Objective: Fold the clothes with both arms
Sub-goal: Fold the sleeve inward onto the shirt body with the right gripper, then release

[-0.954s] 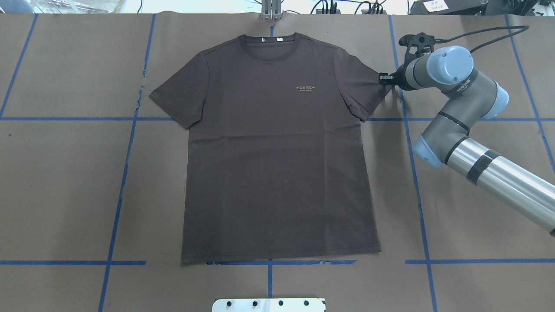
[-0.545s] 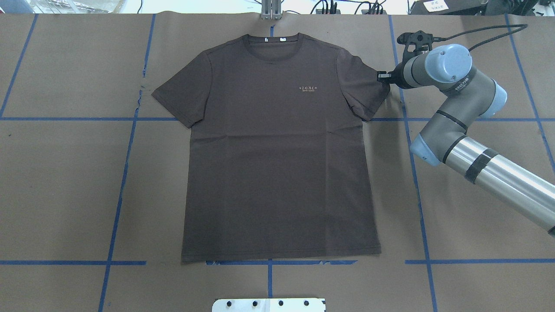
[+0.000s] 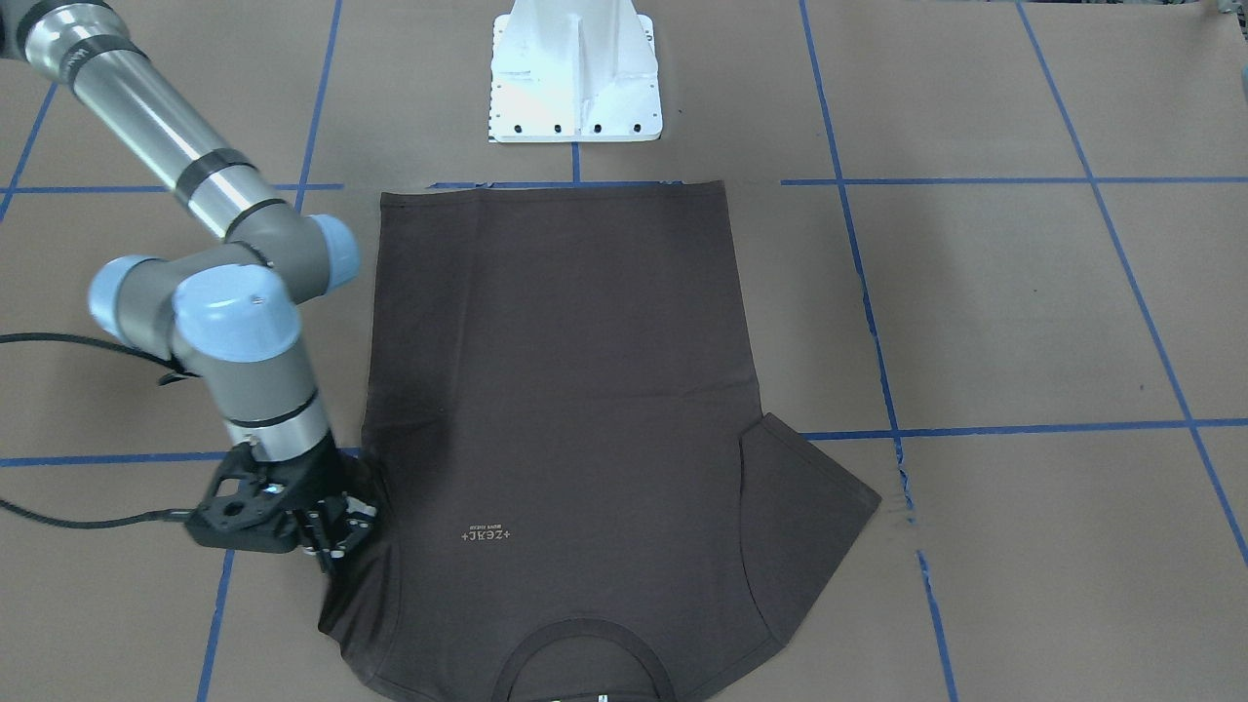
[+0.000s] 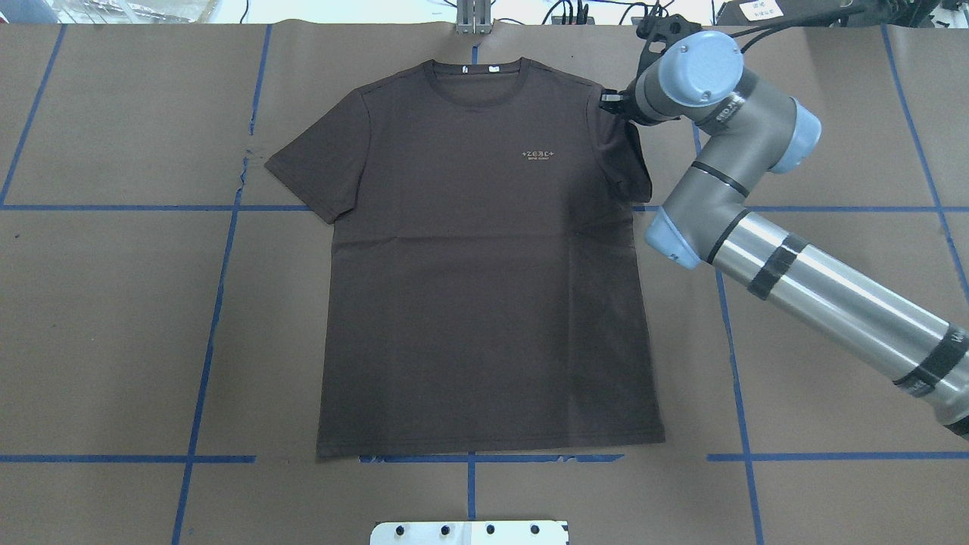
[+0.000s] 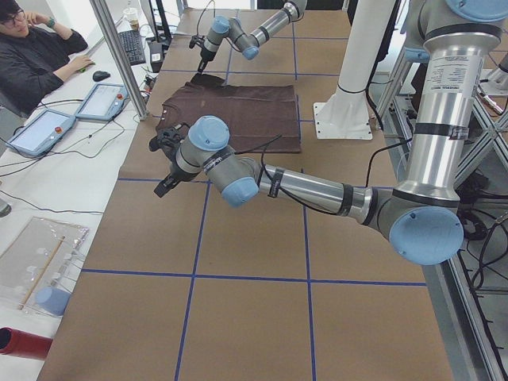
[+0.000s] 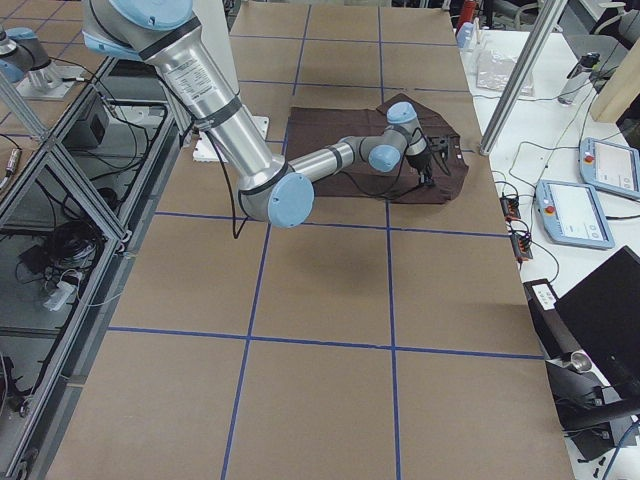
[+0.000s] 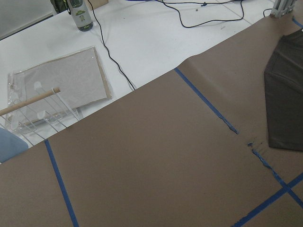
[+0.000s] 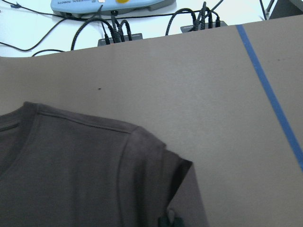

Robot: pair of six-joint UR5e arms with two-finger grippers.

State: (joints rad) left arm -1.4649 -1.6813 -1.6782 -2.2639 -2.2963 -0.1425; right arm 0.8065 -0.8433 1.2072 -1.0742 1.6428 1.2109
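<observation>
Dark brown T-shirt, blue-gridded tan table

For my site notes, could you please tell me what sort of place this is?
Probably a robotics lab workcell: two robot arms at a paper-covered table gridded with blue tape, a T-shirt laid out, and teach pendants on the side bench.

Robotics lab; blue-taped paper-covered table, teach pendants, aluminium post, plugged-in cables
</observation>
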